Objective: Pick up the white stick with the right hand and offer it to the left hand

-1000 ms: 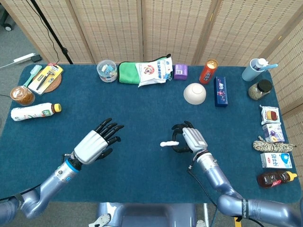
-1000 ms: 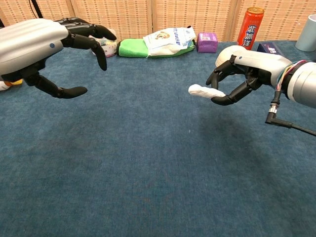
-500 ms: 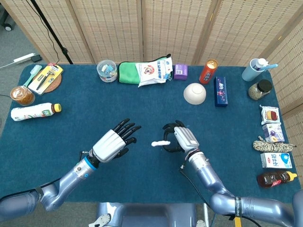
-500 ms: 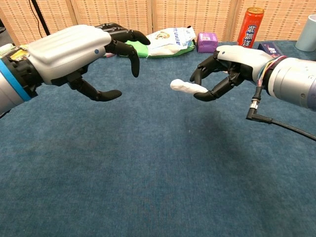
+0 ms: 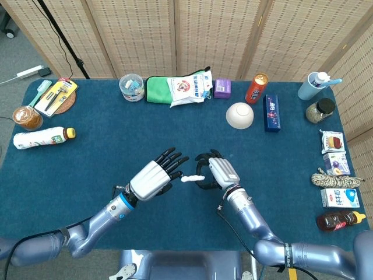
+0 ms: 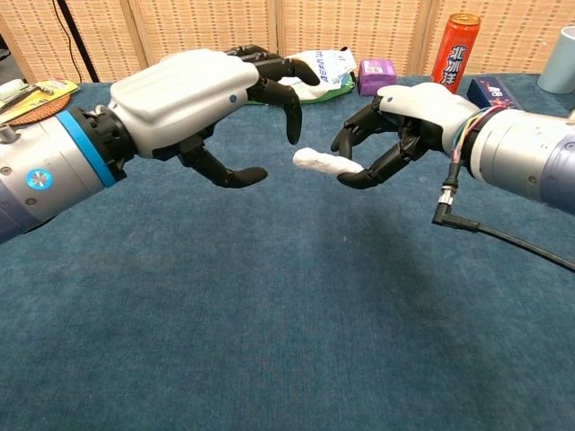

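Head view first: my right hand (image 5: 214,173) holds the white stick (image 5: 192,178) in the air above the blue table (image 5: 87,151), near the middle. Its dark fingers are curled round one end, and the other end pokes out to the left. My left hand (image 5: 152,178) is just beside it, holding nothing, with its fingers spread apart. The free tip of the stick sits right by those fingertips. From up here I cannot tell if they touch.

Chest view: I see the same white stick (image 6: 325,162) pinched in my right hand (image 6: 400,121). My left hand (image 6: 202,99) hangs open like a claw, with one finger (image 6: 292,112) curved over the tip and the thumb below. There looks to be a small gap.

I think the best way now is to hold my right hand very steady. I should slide the tip between the left thumb and fingers, and keep my right grip until the left one is firm.
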{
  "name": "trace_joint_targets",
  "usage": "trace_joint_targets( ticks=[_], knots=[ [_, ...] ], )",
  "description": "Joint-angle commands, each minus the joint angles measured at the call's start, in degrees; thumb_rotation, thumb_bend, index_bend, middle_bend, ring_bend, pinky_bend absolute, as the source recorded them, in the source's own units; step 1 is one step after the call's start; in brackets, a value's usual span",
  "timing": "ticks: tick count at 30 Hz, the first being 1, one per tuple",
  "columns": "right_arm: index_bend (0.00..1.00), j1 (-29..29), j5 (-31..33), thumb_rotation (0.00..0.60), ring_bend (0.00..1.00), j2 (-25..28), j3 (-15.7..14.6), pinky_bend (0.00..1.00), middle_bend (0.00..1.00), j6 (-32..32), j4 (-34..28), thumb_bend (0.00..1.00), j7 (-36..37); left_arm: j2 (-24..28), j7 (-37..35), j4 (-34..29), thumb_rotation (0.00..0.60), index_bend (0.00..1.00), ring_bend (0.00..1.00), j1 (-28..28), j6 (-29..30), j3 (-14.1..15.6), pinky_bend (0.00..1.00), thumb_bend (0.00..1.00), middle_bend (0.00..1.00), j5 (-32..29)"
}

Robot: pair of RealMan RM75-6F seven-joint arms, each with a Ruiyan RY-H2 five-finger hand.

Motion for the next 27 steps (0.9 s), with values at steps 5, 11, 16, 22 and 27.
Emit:
trace_joint_targets(
  ticks=[5, 11, 16, 22, 27],
  knots=[
    [0.68, 0.2, -0.2, 0.600, 0.19, 0.0, -0.1, 0.00, 0.27, 0.1, -0.6, 0.47, 0.1, -1.6, 1.2, 0.8, 0.600, 0.43, 0.09, -1.2, -1.0, -0.1, 0.07, 0.29, 0.14, -1.8],
    [0.68, 0.5, -0.4, 0.600, 0.19, 0.1, -0.3, 0.00, 0.27, 0.0, -1.1, 0.47, 0.0, -2.8, 1.4, 1.0, 0.600, 0.42, 0.09, -2.0, -1.1, -0.1, 0.07, 0.29, 0.14, -2.9],
    [0.68, 0.8, -0.4, 0.600, 0.19, 0.1, -0.3, 0.00, 0.27, 0.0, -1.1, 0.47, -0.2, -3.8, 1.9, 1.3, 0.600, 0.45, 0.09, -2.4, -0.6, -0.1, 0.07, 0.29, 0.14, -3.2],
    [0.68, 0.8, -0.3, 0.600, 0.19, 0.3, -0.5, 0.00, 0.27, -0.2, -1.3, 0.47, 0.1, -4.9, 2.3, 1.9, 0.600, 0.51, 0.09, -2.6, 0.2, -0.2, 0.07, 0.29, 0.14, -3.7],
    [0.68, 0.8, -0.3, 0.600, 0.19, 0.7, -0.4, 0.00, 0.27, -0.3, -1.6, 0.47, 0.5, -5.3, 2.5, 2.0, 0.600, 0.51, 0.09, -2.9, 0.0, -0.2, 0.07, 0.29, 0.14, -4.5]
  ],
)
